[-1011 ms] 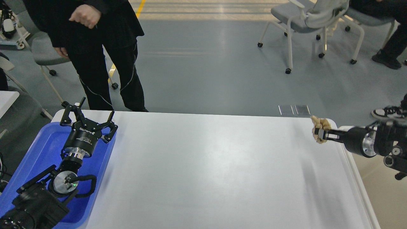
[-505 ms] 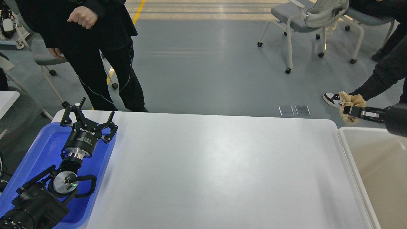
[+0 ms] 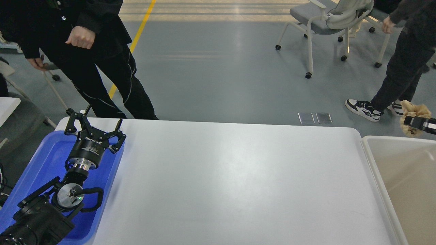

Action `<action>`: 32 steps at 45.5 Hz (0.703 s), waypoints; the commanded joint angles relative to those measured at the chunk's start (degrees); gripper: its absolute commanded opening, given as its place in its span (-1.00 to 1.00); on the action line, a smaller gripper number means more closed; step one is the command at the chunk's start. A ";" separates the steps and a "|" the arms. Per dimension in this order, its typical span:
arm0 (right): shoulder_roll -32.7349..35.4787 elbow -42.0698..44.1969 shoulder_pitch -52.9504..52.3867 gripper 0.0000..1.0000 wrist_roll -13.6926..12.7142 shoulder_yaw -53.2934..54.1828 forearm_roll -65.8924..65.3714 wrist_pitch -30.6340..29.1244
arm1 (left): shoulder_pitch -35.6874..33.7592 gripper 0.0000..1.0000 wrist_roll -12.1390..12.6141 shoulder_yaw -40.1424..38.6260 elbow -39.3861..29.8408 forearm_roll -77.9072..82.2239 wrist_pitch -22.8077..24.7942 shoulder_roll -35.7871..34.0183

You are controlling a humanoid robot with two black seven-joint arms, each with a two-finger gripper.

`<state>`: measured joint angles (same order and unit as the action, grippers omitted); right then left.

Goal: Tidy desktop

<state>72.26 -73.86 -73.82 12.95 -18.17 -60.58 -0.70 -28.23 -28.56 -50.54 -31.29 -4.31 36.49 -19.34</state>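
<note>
The white desktop point(image 3: 231, 180) fills the middle of the head view and nothing lies on its bare surface. My left gripper point(image 3: 93, 127) is open and empty, held over the far end of the blue tray point(image 3: 41, 163) at the desktop's left edge. My right gripper point(image 3: 410, 120) is at the far right edge of the view, shut on a crumpled tan paper ball point(image 3: 414, 112), held above the far edge of the beige bin point(image 3: 402, 170). Most of the right arm is out of view.
A person in black point(image 3: 88, 51) stands just beyond the desktop's far left corner. Another person point(image 3: 398, 71) stands beyond the bin at the right. Wheeled chairs point(image 3: 323, 20) stand on the floor behind.
My right gripper has carried the paper ball from the desktop's far right corner rightward, out over the bin's far edge. The left arm has not moved. Both people have shifted.
</note>
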 commanded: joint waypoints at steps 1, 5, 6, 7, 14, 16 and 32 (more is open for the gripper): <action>0.07 6.87 8.33 -1.00 1.11 0.41 3.35 3.86 | 0.01 1.00 0.00 0.00 0.00 0.01 -0.02 0.00; -0.81 9.34 12.02 -1.00 1.55 0.41 8.62 4.82 | 0.01 1.00 0.00 0.00 0.00 0.01 -0.02 0.00; -1.07 10.04 12.90 -1.00 1.63 0.41 9.68 5.17 | 0.01 1.00 0.00 0.00 0.00 0.01 -0.02 0.00; -1.59 10.92 13.95 -1.00 1.72 0.41 10.65 5.53 | 0.01 1.00 0.00 0.00 0.00 0.01 -0.02 0.00; -5.02 17.07 20.11 -1.00 3.13 0.50 19.17 7.29 | 0.01 1.00 0.00 0.00 0.00 0.01 -0.02 0.00; -5.81 18.22 21.34 -1.00 3.22 0.59 20.58 7.37 | 0.01 1.00 0.00 0.00 0.00 0.01 -0.02 0.00; -15.92 31.75 32.50 -1.00 5.76 2.43 34.03 8.87 | 0.01 1.00 0.00 0.00 0.00 -0.08 -0.11 0.00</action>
<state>63.12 -51.67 -49.55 16.98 -17.33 -35.18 6.72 -28.22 -28.56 -50.54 -31.29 -4.32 36.42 -19.33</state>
